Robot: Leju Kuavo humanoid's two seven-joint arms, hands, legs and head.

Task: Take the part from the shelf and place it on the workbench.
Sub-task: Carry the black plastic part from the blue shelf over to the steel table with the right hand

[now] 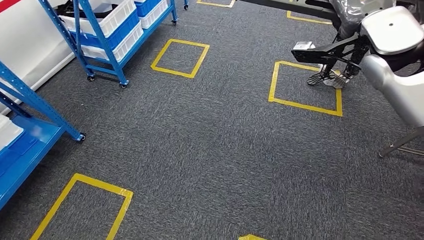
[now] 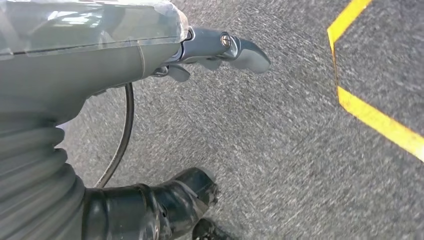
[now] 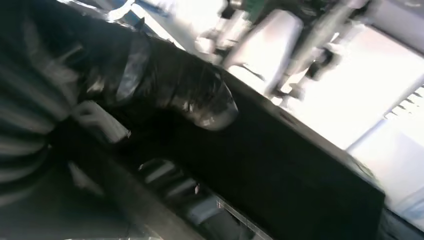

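Your left hand [image 2: 150, 125] hangs over the grey carpet [image 1: 215, 145] with fingers apart, holding nothing. Your right hand [image 3: 165, 90] is blurred (grip impossible to judge), and blue shelves [image 1: 107, 42] with white bins [image 1: 122, 17] stand at the carpet's far-left corner

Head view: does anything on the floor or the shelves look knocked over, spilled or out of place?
Nothing stands out. The blue shelf stands upright with its white bins seated level on the tiers, and the yellow tape squares lie flat on the grey carpet. No spill or debris shows. The right wrist view is too blurred to judge.
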